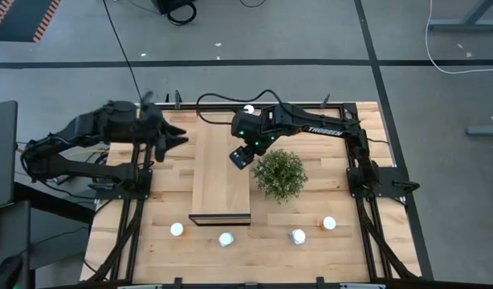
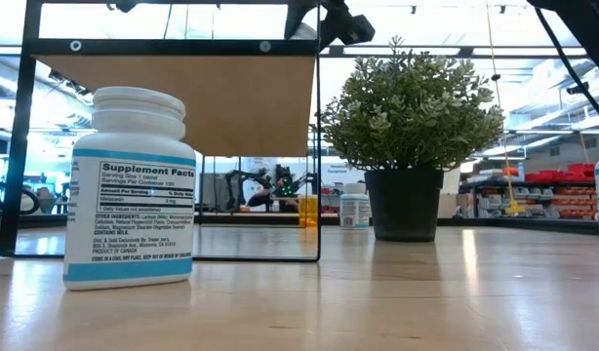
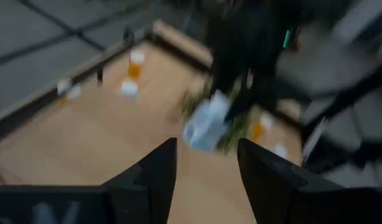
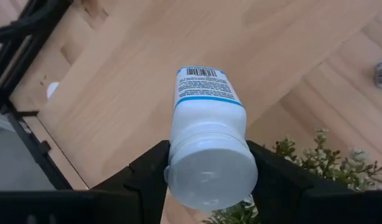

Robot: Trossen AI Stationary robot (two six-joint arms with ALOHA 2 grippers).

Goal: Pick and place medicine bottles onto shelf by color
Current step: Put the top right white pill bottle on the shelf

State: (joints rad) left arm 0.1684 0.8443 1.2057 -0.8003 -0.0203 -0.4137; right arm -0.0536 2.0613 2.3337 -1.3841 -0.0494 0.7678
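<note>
White bottle (image 4: 206,143) hides right pincer (image 4: 206,171) tips; left view blurred.

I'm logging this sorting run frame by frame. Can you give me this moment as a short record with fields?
right gripper: jaws shut on a white bottle, held over the shelf beside the plant
left gripper: jaws open, empty, over the table's left edge
bottles on table front: four white caps in a row, such as one
shelf top: no bottle seen standing on it
</note>
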